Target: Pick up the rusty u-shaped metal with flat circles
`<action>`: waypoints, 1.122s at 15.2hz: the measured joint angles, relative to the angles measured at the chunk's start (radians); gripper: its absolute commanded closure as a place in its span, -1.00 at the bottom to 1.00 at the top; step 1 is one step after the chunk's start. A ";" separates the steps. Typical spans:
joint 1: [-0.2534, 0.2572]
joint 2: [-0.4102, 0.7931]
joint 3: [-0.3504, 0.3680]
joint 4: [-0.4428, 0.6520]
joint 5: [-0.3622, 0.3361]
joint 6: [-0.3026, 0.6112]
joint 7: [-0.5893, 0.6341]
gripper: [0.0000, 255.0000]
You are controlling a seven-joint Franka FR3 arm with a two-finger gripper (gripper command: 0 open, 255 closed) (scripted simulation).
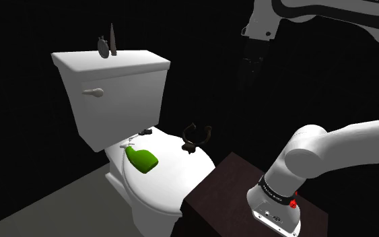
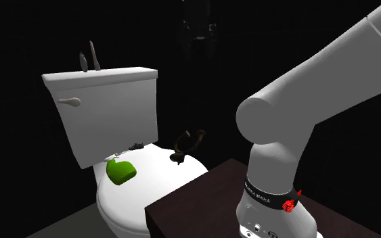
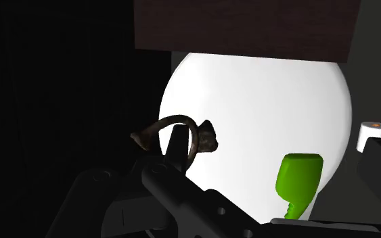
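Note:
The rusty U-shaped metal piece [image 1: 196, 135] rests on the closed white toilet lid [image 1: 171, 172], at the lid's side edge, between the stand and the tank, one flat round end up. It also appears in the second exterior view [image 2: 188, 144] and in the wrist view [image 3: 182, 135]. My black gripper [image 1: 250, 87] hangs well above it and a little to the shoulder view's right, dark against the black area. In the wrist view the gripper [image 3: 277, 165] is open. One finger [image 3: 177, 147] crosses in front of the metal piece without touching it. Nothing is held.
A green spray bottle [image 1: 143, 159] lies on the lid near the tank [image 1: 114, 94]. Two dark objects [image 1: 107, 44] stand on the tank top. The dark brown stand [image 1: 248, 195] borders the toilet. A small white cylinder with an orange dot [image 3: 375, 130] sits beside the lid.

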 measured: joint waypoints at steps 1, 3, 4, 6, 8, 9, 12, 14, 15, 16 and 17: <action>0.000 0.000 0.000 0.000 0.000 0.000 0.000 -1.00; 0.000 0.012 -0.003 -0.030 0.002 0.040 -0.003 -1.00; -0.002 0.029 -0.009 -0.045 0.001 0.070 -0.009 -1.00; -0.004 0.046 -0.019 -0.093 0.000 0.133 -0.021 -1.00; -0.006 0.082 -0.027 -0.140 0.001 0.212 -0.031 -1.00; -0.008 0.101 -0.033 -0.156 0.000 0.247 -0.038 -1.00; -0.007 0.169 -0.042 -0.195 0.007 0.350 -0.050 -1.00; -0.009 0.224 -0.052 -0.225 0.009 0.430 -0.063 -1.00; -0.010 0.245 -0.057 -0.240 0.011 0.465 -0.071 -1.00; -0.009 0.265 -0.060 -0.251 0.013 0.497 -0.076 -1.00; -0.007 0.295 -0.062 -0.254 0.018 0.528 -0.080 -1.00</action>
